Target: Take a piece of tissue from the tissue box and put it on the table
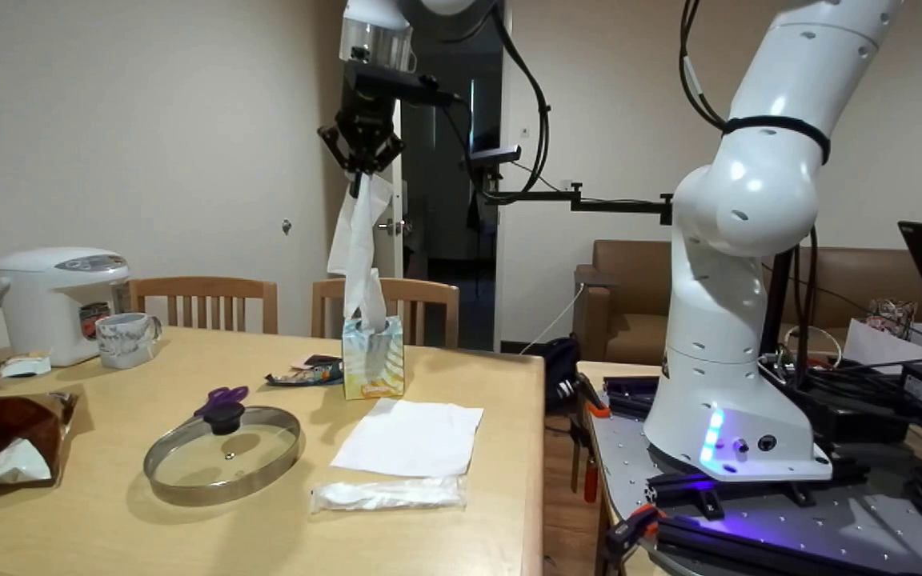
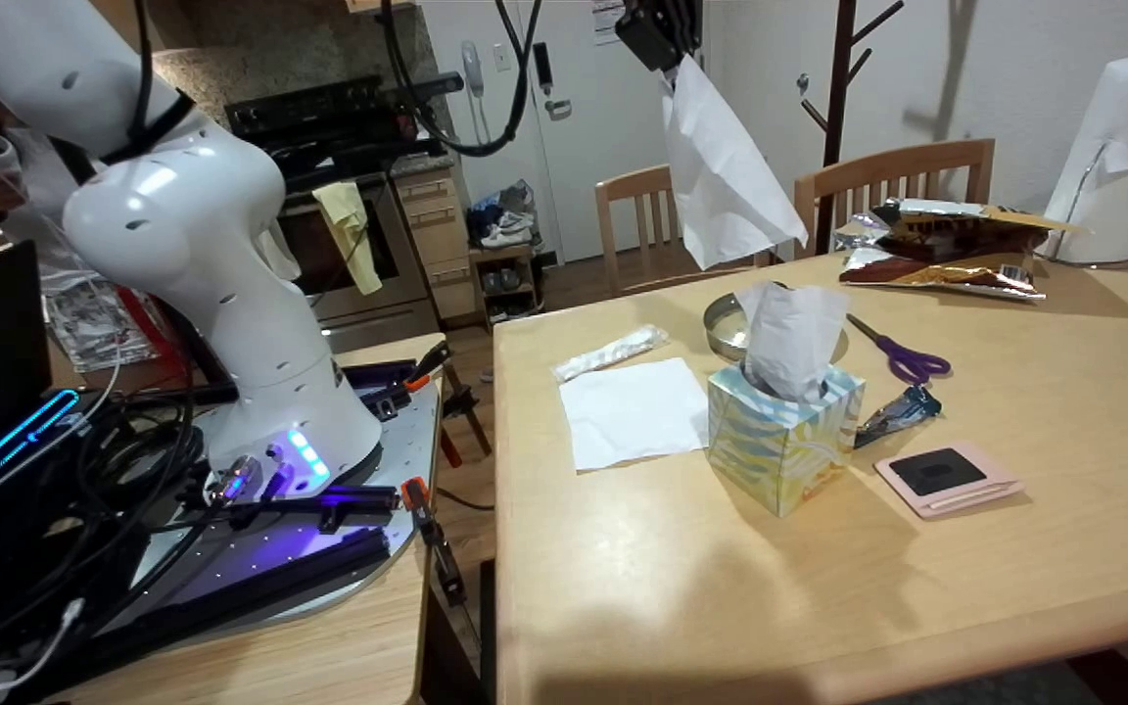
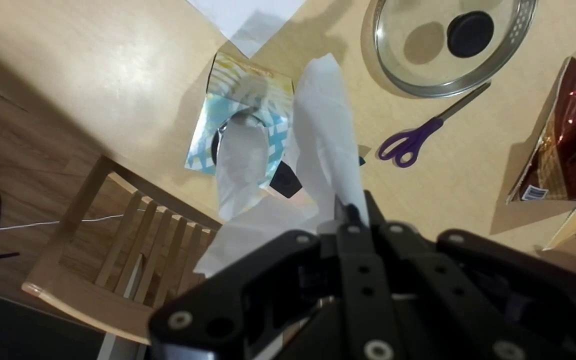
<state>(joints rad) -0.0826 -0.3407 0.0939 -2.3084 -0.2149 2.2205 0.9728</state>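
My gripper (image 1: 357,182) is shut on a white tissue (image 1: 358,232) and holds it high above the table. In the wrist view the tissue (image 3: 325,120) comes out between my fingertips (image 3: 354,207). In an exterior view the held tissue (image 2: 721,171) hangs with a gap above the tissue box (image 2: 784,446). The box is blue and yellow and stands upright on the table (image 2: 721,587). A second tissue (image 2: 791,338) sticks up from its opening. A flat white sheet (image 1: 413,438) lies on the table beside the box; only its corner (image 3: 253,20) shows in the wrist view.
A glass lid (image 1: 225,460), purple scissors (image 2: 907,362), a plastic-wrapped packet (image 1: 389,494), a pink wallet (image 2: 956,478) and a dark wrapper (image 2: 902,413) lie around the box. A snack bag (image 1: 21,436), mug (image 1: 126,340) and water boiler (image 1: 57,308) stand farther away. Chairs (image 3: 93,295) border the table.
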